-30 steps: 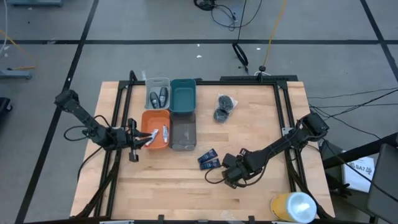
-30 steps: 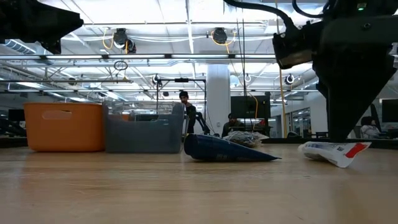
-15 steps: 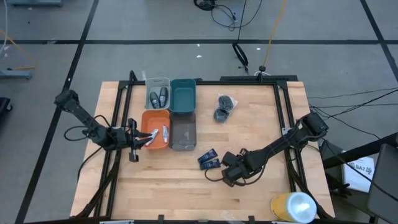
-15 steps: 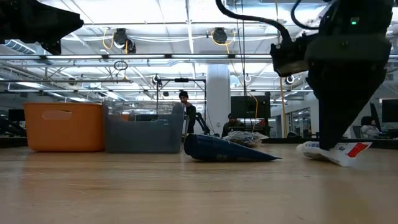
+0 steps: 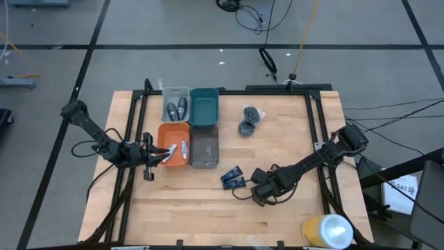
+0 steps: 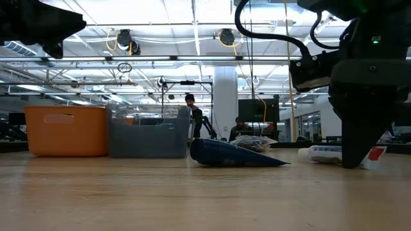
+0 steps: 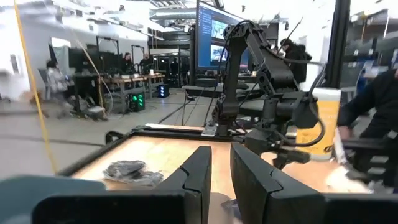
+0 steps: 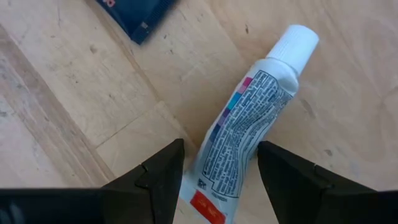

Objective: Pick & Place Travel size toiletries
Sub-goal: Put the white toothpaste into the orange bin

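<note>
Right pincer [image 8: 219,174] down at the counter [image 5: 291,149], toward the near right corner, fingers half open and straddling a white tube [image 8: 245,130] that lies flat on the wood. Tube between the fingers, capped end pointing away from the wrist; not clear whether the pads touch it. Seen level across the counter, tube [image 6: 324,154] flat on the surface right at the foot of the pincer [image 6: 354,160]. Just beside, toward the middle of the near edge, two blue packets [image 5: 232,179] side by side.

Left pincer [image 5: 154,157] over at the left edge, poised at the orange bin [image 5: 173,144], fingers [image 7: 199,174] nearly closed, only a thin slit between them, nothing seen in the gap. White tubes [image 5: 182,148] in the orange bin. Two grey bottles [image 5: 177,109] in the clear bin [image 5: 175,92] at the far left corner. Teal bin [image 5: 205,107] beside it, grey bin [image 5: 204,147] in front. Two puffs [image 5: 248,119] near the far edge, well apart from both arms. Yellow cylinder [image 5: 326,230] at the near right corner.
</note>
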Robot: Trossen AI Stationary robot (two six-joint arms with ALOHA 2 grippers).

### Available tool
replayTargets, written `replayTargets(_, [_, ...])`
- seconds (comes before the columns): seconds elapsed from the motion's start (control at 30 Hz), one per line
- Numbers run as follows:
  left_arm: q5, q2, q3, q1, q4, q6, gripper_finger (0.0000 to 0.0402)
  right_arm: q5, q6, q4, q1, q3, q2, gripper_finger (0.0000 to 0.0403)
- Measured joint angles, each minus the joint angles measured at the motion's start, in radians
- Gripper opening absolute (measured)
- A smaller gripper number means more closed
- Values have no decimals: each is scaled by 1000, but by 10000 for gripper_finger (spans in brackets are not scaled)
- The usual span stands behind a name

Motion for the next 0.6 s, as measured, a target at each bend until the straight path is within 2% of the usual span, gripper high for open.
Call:
replayTargets(0.2, [-6, 0, 0, 0, -14, -137, 63, -3, -17, 37, 0, -54, -6, 177])
replayTargets(0.6, [-10, 0, 1, 0, 32, -22, 62, 51, -77, 52, 0, -56, -77, 65])
